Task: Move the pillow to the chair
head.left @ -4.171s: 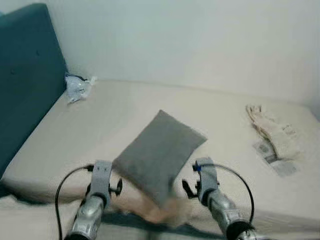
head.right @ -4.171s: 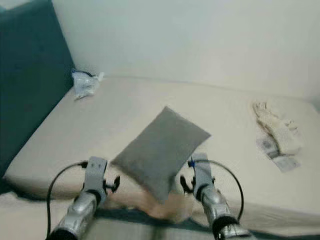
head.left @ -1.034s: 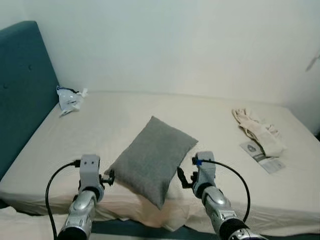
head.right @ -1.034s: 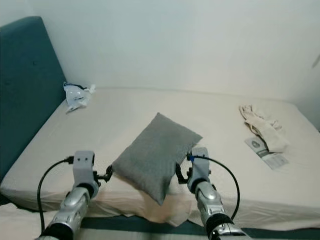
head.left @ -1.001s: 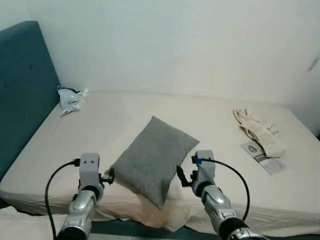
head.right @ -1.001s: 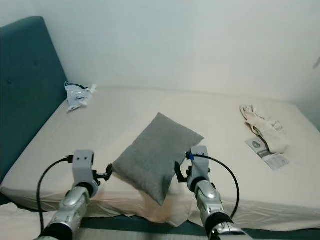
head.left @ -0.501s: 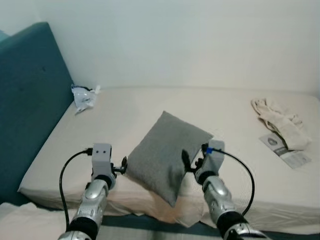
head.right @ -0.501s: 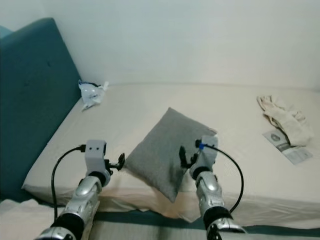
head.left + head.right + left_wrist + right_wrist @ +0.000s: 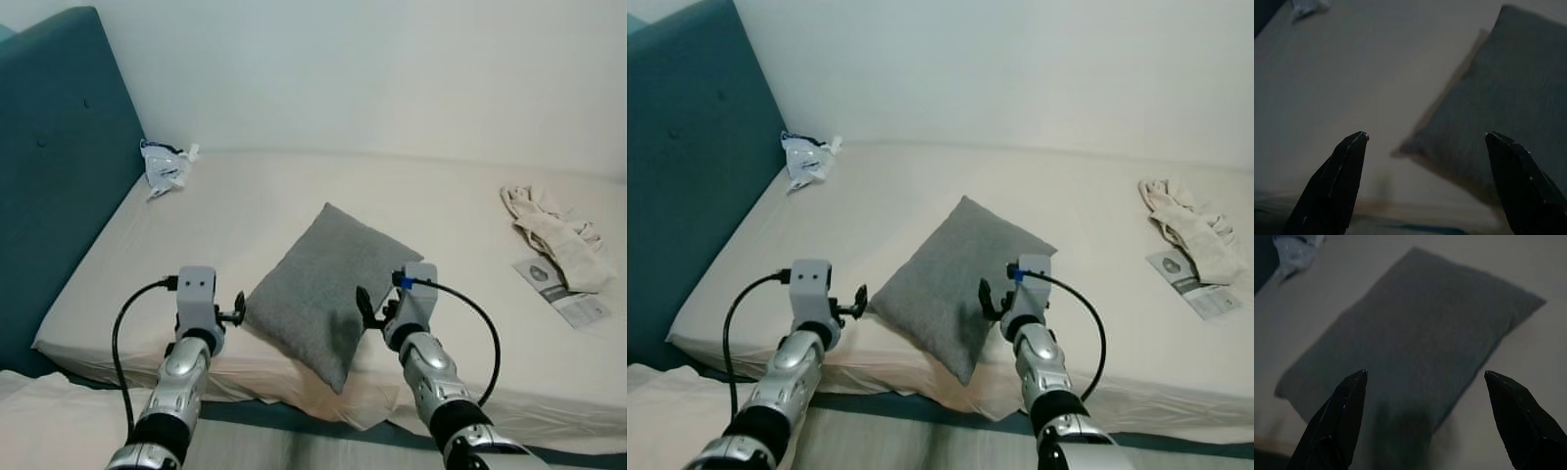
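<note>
Beside the pillow (image 9: 328, 279), both pincers, closer than before.

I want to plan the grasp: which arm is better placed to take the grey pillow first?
Probably the right. The right gripper hangs open over the pillow, while the left gripper sits open beside its corner.

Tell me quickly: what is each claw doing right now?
Left claw: open, holding nothing, beside the grey pillow's left corner.
Right claw: open, holding nothing, over the pillow's right edge.
</note>
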### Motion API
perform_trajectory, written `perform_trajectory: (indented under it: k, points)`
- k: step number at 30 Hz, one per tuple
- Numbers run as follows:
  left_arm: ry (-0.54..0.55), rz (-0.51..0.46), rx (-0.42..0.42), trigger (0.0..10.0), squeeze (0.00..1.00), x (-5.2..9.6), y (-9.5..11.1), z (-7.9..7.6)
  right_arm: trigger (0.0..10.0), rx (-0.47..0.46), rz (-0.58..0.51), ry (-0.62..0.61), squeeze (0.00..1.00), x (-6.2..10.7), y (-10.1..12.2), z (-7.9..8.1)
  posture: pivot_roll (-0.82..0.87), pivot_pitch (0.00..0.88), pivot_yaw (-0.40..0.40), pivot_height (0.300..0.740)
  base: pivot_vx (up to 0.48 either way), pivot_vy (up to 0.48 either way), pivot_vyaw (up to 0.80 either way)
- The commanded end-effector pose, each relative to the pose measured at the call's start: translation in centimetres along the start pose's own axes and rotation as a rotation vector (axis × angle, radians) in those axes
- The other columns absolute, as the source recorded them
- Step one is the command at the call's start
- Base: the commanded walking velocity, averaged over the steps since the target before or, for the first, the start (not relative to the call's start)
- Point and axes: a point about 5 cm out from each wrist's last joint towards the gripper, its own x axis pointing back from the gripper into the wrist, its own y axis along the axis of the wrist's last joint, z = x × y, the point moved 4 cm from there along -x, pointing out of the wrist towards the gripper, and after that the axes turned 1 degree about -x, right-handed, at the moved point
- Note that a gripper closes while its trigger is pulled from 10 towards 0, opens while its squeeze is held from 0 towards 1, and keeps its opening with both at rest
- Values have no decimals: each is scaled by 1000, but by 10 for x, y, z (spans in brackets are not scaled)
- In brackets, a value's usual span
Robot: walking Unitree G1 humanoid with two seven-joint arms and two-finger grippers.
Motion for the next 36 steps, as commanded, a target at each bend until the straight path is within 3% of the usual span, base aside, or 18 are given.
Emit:
perform_trajectory:
  k: [1,7,12,15,21,26,36]
  points:
    - [-19,42,-21,10000,0,6,-12,-3,10000,-3,21,6,0,3,-8,1,60,181,1,740,0,0,0]
    - [1,62,-9,10000,0,8,-18,0,10000,-12,15,9,0,5,-10,2,49,157,11,740,0,0,0]
    - [-2,128,-53,10000,0,19,-39,8,10000,-17,49,3,0,10,-24,8,24,90,46,740,0,0,0]
    - [-21,129,-111,10000,0,20,-39,9,10000,-6,55,5,0,11,-27,11,15,80,45,740,0,0,0]
    - [21,120,-113,10000,0,16,-36,10,10000,13,66,31,0,12,-31,16,14,48,22,740,0,0,0]
    - [-16,94,-188,10000,0,13,-31,-2,10000,35,40,58,0,10,-24,17,16,38,-9,740,0,0,0]
    - [-3,88,-162,10000,0,13,-31,-3,10000,38,45,65,0,9,-23,17,16,25,-12,740,0,0,0]
